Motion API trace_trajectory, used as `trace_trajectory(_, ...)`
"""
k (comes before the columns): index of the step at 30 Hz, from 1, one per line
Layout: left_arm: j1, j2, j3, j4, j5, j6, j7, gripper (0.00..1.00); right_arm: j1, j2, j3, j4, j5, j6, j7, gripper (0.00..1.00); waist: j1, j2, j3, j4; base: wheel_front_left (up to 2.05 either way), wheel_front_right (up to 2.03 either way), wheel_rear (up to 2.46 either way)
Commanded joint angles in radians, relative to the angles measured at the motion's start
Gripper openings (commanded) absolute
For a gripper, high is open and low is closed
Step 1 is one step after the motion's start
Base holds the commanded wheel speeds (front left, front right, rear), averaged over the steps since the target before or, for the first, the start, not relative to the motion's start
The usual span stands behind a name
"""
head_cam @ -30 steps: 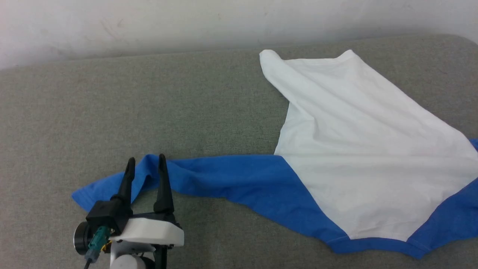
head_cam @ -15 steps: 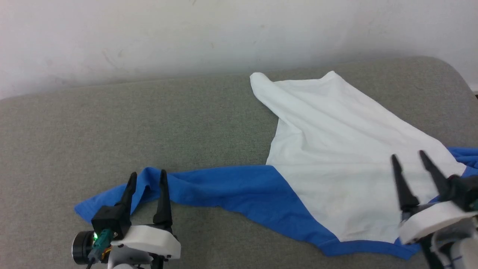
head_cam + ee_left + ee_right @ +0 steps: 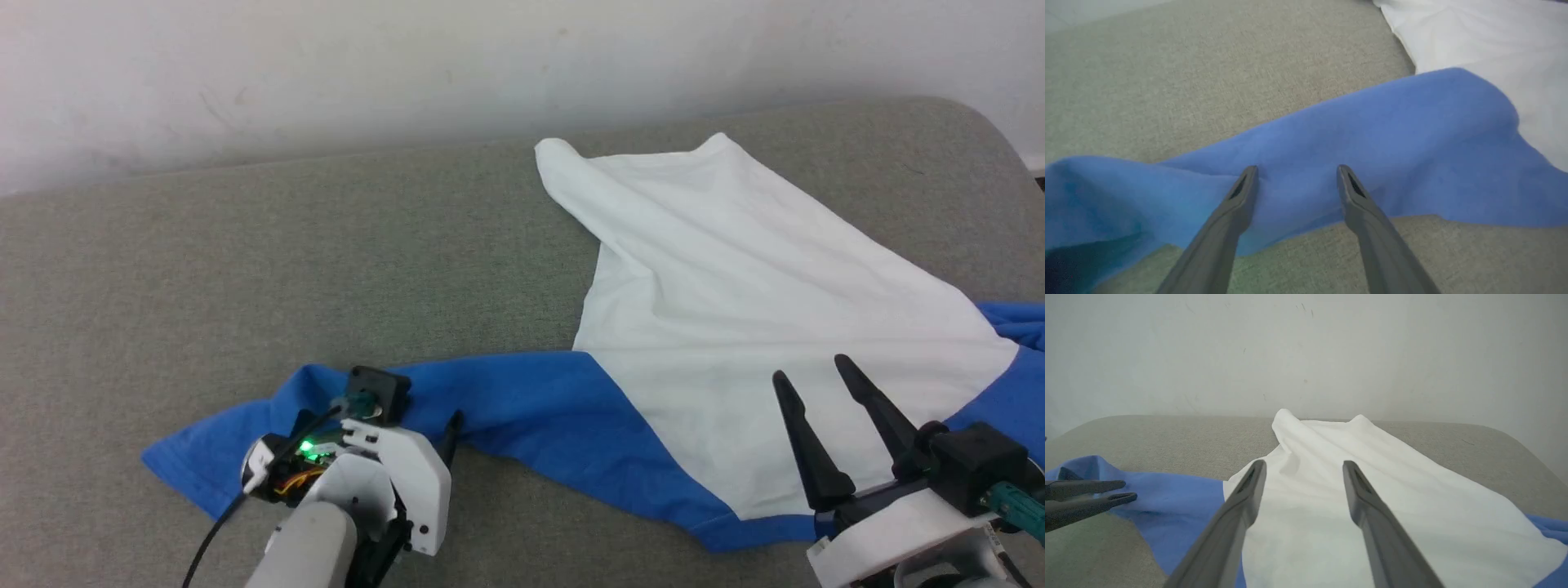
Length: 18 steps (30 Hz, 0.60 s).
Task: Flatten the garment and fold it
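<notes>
Your left tool [image 3: 1296, 171] and right tool [image 3: 804, 367] stand wide, empty: close the left squarely on the bright blue sleeve [image 3: 1372, 130] of the thin white jersey garment [image 3: 735, 286], then draw it out straight.

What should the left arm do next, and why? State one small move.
Probably lower and close the left gripper on the blue sleeve: its open fingers sit over the sleeve's near edge, and the sleeve lies rumpled on the grey surface, so it needs pulling straight.
</notes>
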Motion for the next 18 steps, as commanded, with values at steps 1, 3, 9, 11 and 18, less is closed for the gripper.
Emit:
trace_trajectory(1, -0.03, 0.016, -0.015, 0.024, 0.007, -0.018, 0.051, 1.0, 0.006, 0.004, 0.003, -0.009, 0.003, -0.001, 0.002, 1.0, -0.0001, 0.0, 0.019, -0.021, 0.0, 0.0, 0.0)
trace_trajectory(3, -0.053, 0.03, -0.043, 0.066, 0.007, -0.039, 0.154, 1.0, 0.007, 0.009, 0.003, -0.009, 0.011, -0.001, 0.004, 1.0, -0.0001, 0.0, 0.024, -0.028, 0.0, 0.0, 0.0)
trace_trajectory(9, -0.093, 0.071, -0.125, 0.103, -0.001, -0.079, 0.374, 0.0, 0.008, 0.019, 0.002, 0.003, 0.025, -0.001, 0.002, 1.0, -0.0001, 0.0, 0.034, -0.044, 0.0, 0.0, 0.0)
trace_trajectory(11, -0.111, 0.09, -0.13, 0.086, -0.004, -0.083, 0.382, 0.0, 0.008, 0.024, -0.001, 0.005, 0.029, -0.001, 0.0, 1.0, -0.0001, 0.0, 0.035, -0.046, 0.0, 0.0, 0.0)
trace_trajectory(18, -0.127, 0.146, 0.001, 0.002, -0.04, 0.008, 0.306, 0.0, 0.022, 0.039, -0.017, -0.005, 0.024, -0.001, 0.006, 1.0, -0.0001, 0.0, 0.023, -0.038, 0.0, 0.0, 0.0)
